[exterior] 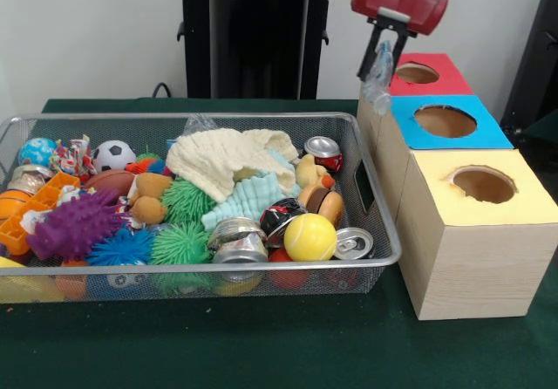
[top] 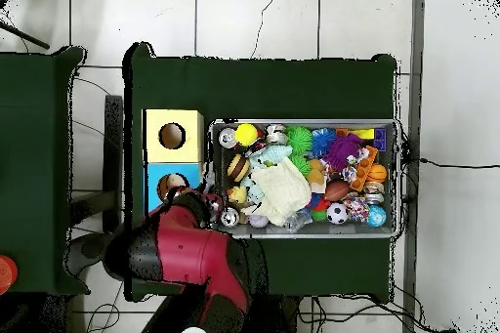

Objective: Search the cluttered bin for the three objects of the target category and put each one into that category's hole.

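Hovering beside the row of boxes: claw hangs at the bin-side edge of the red-topped box and the blue-topped box, clenched on a clear crumpled plastic item, maybe a squashed bottle or wrapper, can't tell which. Item dangles clear of the box tops, not touching either.

Boxes: three wood-grain boxes in a line just beside the bin's right side in the front view, each with a round hole in a coloured top. Yellow-topped box nearest the camera, blue in the middle, red farthest. In the overhead view the arm covers the red one and part of the blue.

Wire mesh bin sits on the green counter, full of clutter:
- crushed drink cans: one red-and-silver can at the far right, two silver crushed cans near the front wall, another can end-on at the front right corner
- yellow ball between those cans
- cream knit cloth draped across the middle, pale teal ribbed toy under its edge
- green spiky balls, blue spiky ball, purple spiky toy
- small soccer ball and a blue ball toward the far left
- orange plastic grid piece at the left side
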### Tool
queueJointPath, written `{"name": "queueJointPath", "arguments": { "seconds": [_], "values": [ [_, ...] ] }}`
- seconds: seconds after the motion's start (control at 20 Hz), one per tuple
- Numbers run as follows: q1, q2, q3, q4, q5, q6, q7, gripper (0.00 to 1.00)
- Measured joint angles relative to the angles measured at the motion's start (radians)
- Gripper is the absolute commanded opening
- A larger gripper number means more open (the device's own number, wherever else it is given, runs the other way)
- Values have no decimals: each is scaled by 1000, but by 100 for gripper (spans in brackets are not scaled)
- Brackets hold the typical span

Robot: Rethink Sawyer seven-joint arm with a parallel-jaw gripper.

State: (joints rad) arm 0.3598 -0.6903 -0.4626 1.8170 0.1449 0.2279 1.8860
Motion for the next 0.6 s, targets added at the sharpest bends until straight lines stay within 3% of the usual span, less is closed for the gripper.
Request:
{"name": "queueJointPath", "arguments": {
  "seconds": [0.6],
  "values": [
    [40,61,-34,-25,39,0,0,0]
  ]
}}
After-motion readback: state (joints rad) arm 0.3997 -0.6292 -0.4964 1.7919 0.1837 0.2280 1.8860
